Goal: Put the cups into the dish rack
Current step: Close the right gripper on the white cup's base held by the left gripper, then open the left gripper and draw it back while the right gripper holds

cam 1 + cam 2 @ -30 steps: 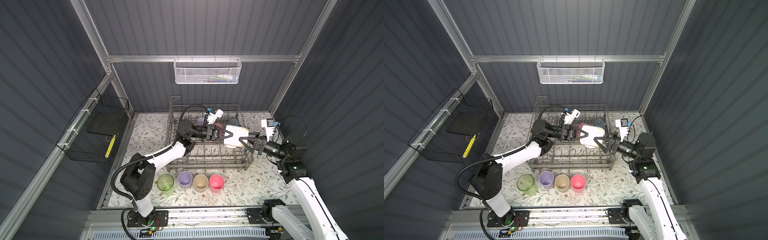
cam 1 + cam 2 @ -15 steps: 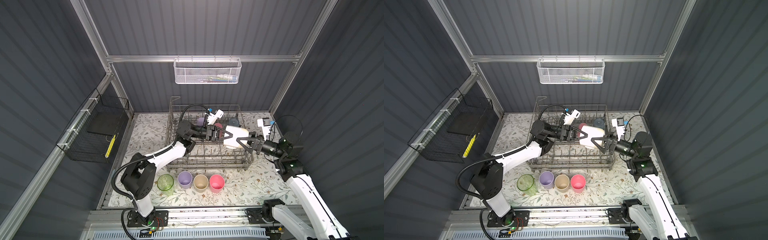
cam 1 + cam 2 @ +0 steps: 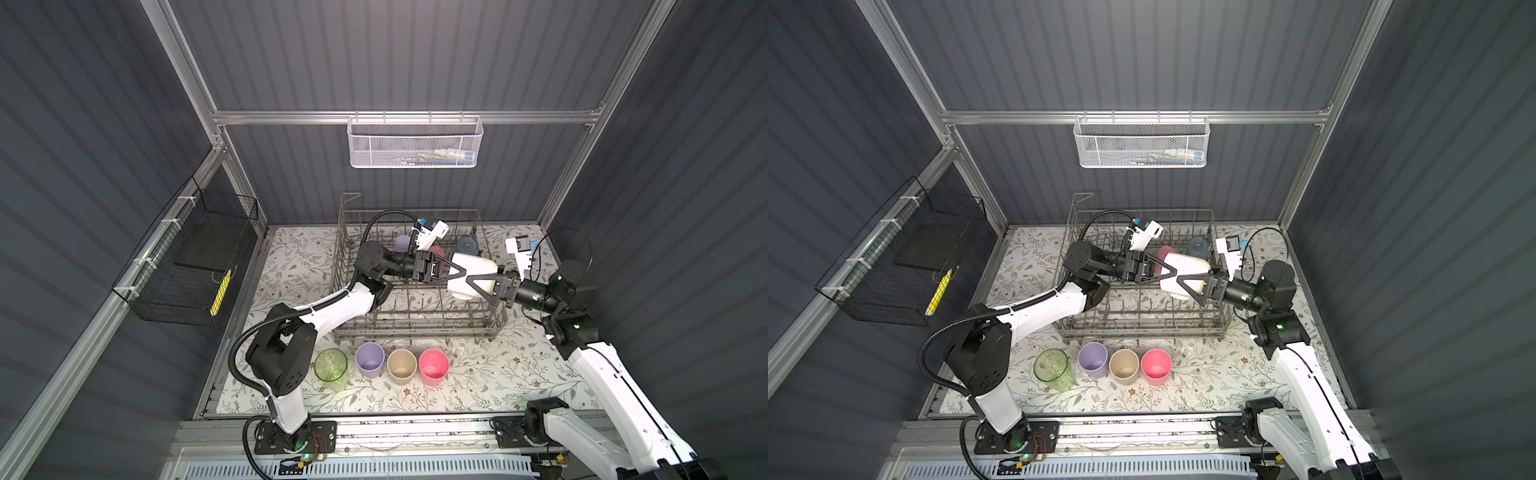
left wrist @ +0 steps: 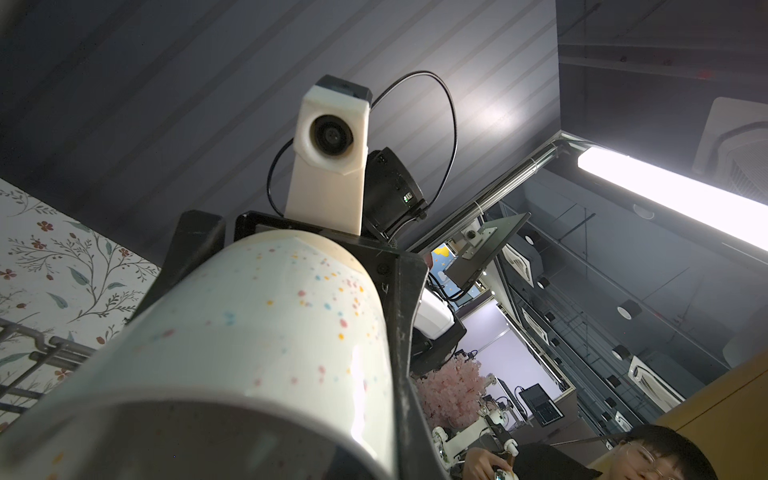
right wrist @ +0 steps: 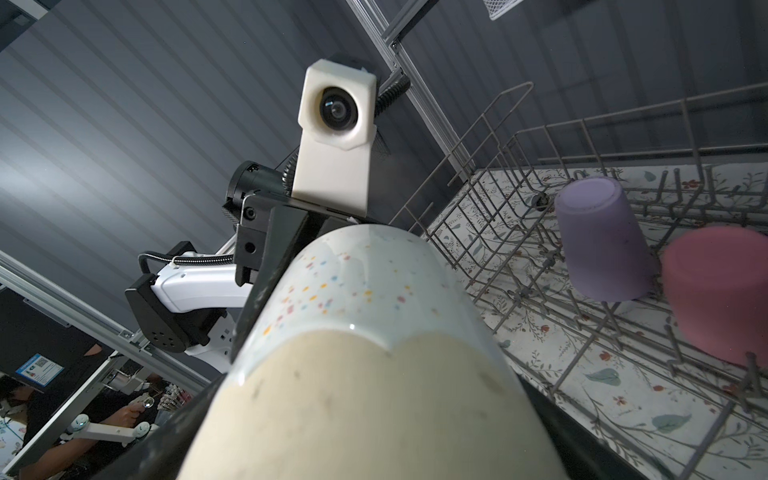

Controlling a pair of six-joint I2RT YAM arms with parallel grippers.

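- Grey-walled cell, floral desk [image 3: 498,374]; entries run front to back.
- Desk front: green cup [image 3: 331,368], lilac cup [image 3: 369,359], beige cup [image 3: 402,364] and pink cup [image 3: 434,365] in a close row, mouths up, not yet in the rack [image 3: 415,328] just behind.
- Over mid-rack: cream cup [image 3: 478,266] on its side, clear of the tines. Left gripper [image 3: 459,273] clenched on what looks like its mouth end. Right gripper [image 3: 476,282] spread wide around the base end; pad contact: cannot tell.
- Rack back row: back lilac cup [image 3: 402,243], back pink cup [image 3: 437,250], blue cup [image 3: 467,245], mouths down.
- Risk: left lets go before right has closed; cup drops onto the tines.
- Risk: both sets of fingers nearly meet mid-cup; closing could clash them or twist the cup.
- Risk: glossy tapered wall slips out of a light squeeze.
- Risk: a swing knocks the back pink cup, close behind.
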